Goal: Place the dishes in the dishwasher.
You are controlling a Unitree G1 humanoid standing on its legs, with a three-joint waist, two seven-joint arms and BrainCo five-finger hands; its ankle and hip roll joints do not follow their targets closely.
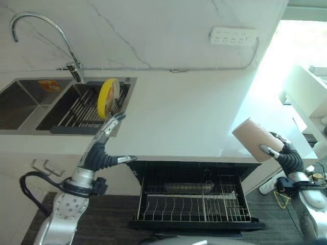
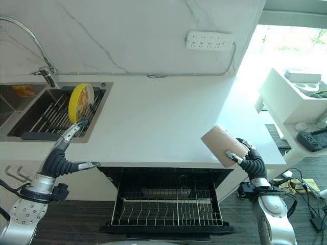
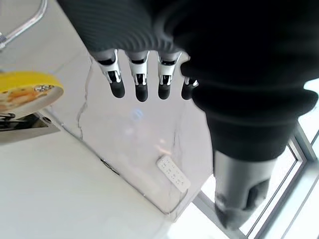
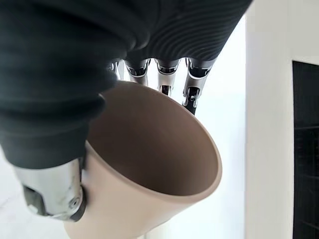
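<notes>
A beige cup [image 1: 254, 139] is held tilted above the counter's right front edge, with my right hand [image 2: 247, 155] shut on it; its open mouth [image 4: 164, 149] faces the wrist camera. A yellow plate [image 1: 108, 97] stands upright in the sink rack [image 1: 84, 109]. My left hand [image 1: 103, 140] is open with straight fingers [image 3: 141, 82], its fingertips just below and in front of the yellow plate, not holding it. The dishwasher's lower rack [image 1: 193, 203] is pulled out below the counter, with no dishes in it.
A white counter [image 1: 189, 117] runs between the sink and the window. A curved tap [image 1: 61, 35] rises behind the double sink [image 1: 20, 102]. A power strip [image 1: 233, 35] hangs on the marble wall. A white shelf [image 2: 296, 97] with items stands to the right.
</notes>
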